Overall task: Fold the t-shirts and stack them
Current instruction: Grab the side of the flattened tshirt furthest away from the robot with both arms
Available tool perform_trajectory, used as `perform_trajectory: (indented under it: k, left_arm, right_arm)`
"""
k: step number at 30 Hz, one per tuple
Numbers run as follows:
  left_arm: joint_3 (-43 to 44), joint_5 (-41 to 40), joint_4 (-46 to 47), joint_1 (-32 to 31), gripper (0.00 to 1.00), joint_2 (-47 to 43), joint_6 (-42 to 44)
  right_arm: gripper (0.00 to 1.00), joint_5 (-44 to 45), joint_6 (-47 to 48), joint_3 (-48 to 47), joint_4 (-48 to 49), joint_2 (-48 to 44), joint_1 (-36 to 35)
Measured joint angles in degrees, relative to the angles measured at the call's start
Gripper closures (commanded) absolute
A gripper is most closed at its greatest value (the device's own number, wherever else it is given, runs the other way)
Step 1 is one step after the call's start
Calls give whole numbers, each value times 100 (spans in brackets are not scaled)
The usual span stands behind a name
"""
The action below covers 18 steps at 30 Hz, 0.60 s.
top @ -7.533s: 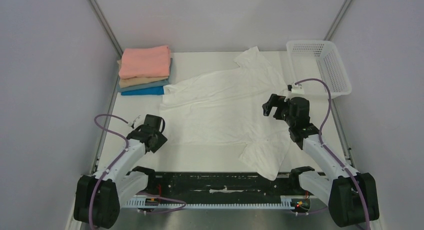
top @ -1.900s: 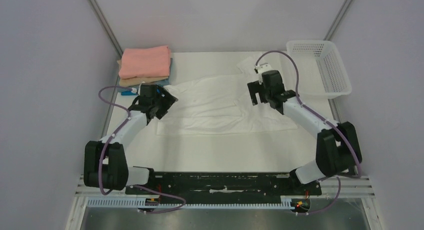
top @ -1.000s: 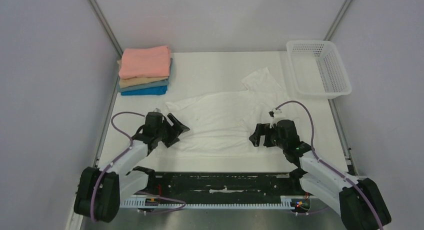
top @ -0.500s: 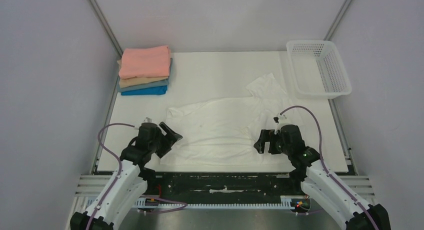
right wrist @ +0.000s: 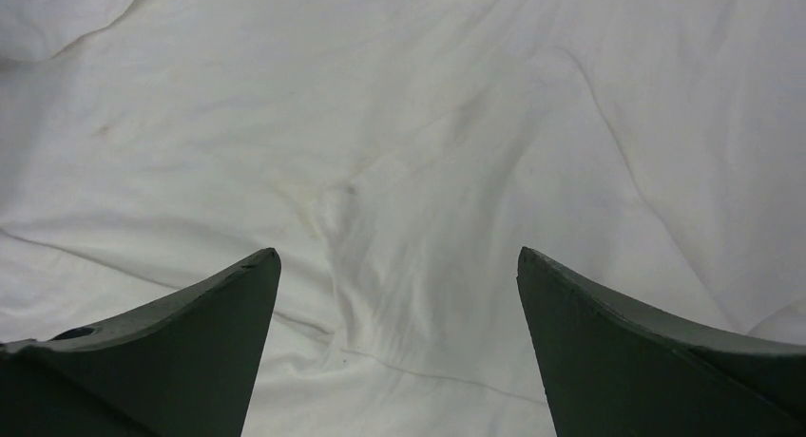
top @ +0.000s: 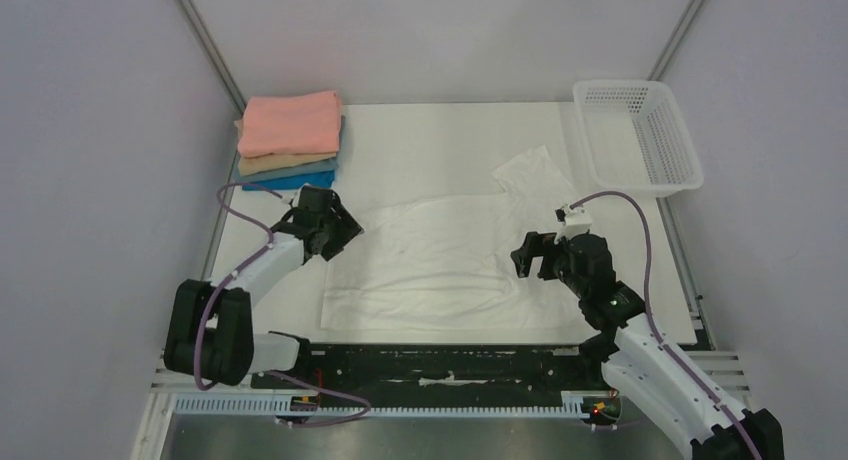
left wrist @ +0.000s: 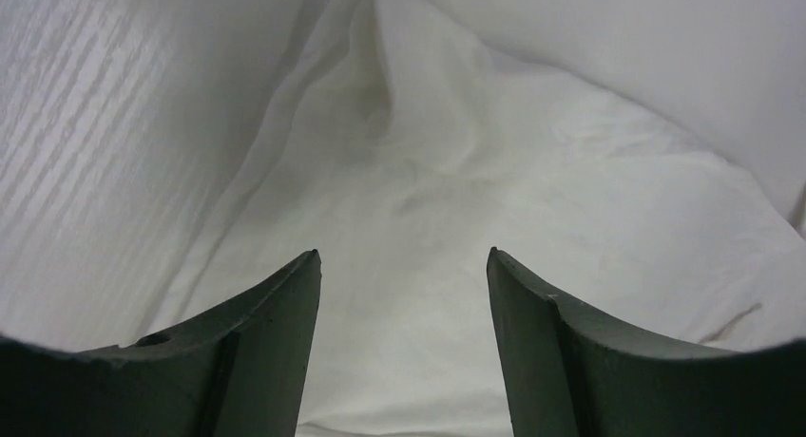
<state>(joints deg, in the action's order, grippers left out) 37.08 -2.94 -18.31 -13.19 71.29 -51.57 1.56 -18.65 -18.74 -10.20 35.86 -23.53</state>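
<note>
White t-shirt [top: 430, 265] is laid long axis left-right, flanked by left gripper [top: 342, 232] and right gripper [top: 524, 257]. Both pairs of jaws are seen parted, with nothing grasped.

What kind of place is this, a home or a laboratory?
Probably a laboratory test cell: two robot arms bolted at the edge of a white table, bare grey walls with metal posts, and a white t-shirt, folded shirts and a basket.

Stack [top: 289, 140] far left, basket [top: 622, 84] far right

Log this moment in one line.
left gripper open, white t-shirt edge | right gripper open above it | folded t-shirt stack far left
</note>
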Motion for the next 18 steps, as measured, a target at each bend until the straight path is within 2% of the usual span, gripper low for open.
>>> perform_trajectory:
  k: [4, 7, 18]
  left_arm:
    - [334, -55, 264, 179, 31, 776, 201]
    - [466, -107, 428, 275, 37, 1110, 304]
    - [850, 50, 833, 348, 44, 1843, 422]
  right_arm:
    - [2, 44, 142, -2, 96, 361, 0]
    - [2, 57, 225, -2, 140, 503, 0]
    - [2, 142, 372, -2, 328, 651, 0]
